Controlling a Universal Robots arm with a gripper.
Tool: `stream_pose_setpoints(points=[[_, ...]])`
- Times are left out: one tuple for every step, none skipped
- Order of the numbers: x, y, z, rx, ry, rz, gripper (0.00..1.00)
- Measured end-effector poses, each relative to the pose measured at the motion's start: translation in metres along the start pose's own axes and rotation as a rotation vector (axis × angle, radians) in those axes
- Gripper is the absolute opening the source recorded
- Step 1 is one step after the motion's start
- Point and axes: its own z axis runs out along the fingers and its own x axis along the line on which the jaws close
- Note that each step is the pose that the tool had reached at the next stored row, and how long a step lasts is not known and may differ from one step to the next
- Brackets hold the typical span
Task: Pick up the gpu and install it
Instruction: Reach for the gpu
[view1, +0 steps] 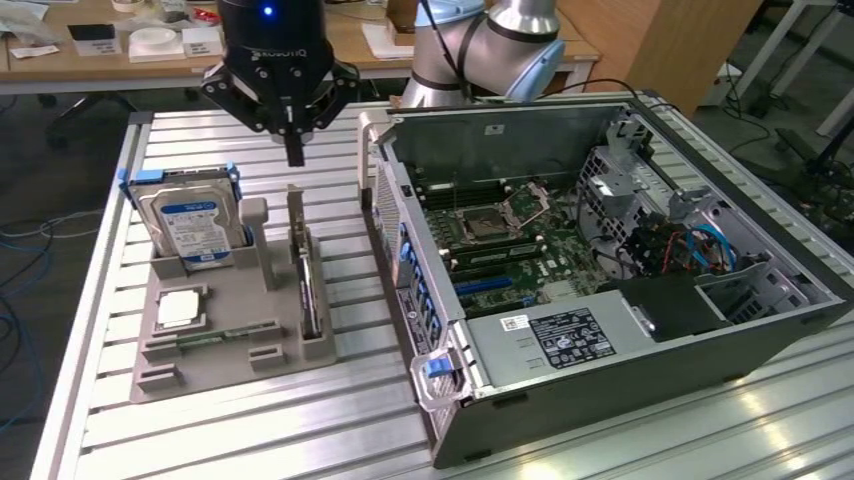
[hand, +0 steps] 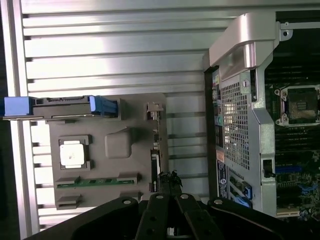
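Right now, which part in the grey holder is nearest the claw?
The gpu, the thin card standing on edge below the gripper; the hard drive stands off to the side.

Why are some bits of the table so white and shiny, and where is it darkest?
Exterior view: light glare streaks the table slats toward the exterior view's right, while the inside of the case sits in shade. Wrist view: the slats bleach almost white, the case's metal corner gleams, and the motherboard stays dim.
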Motion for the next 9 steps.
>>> stream_pose_setpoints(points=[[0.0008,-0.0001,0.0000,0.0000,0.0000,0.000,0.11],[0.0016,-0.0002,0.0000,0.0000,0.0000,0.000,0.11],[0.0026,-0.0003,0.0000,0.0000,0.0000,0.000,0.11],[0.0036,-0.0004,0.0000,0.0000,0.0000,0.000,0.11],[0.0044,-0.0005,0.0000,0.0000,0.0000,0.000,0.11],[0.0052,-0.0006,0.0000,0.0000,0.0000,0.000,0.11],[0.0060,-0.0007,0.0000,0.0000,0.0000,0.000,0.11],[0.0069,-0.0008,-0.0001,0.0001,0.0001,0.000,0.11],[0.0079,-0.0009,0.0000,0.0000,0.0000,0.000,0.11]])
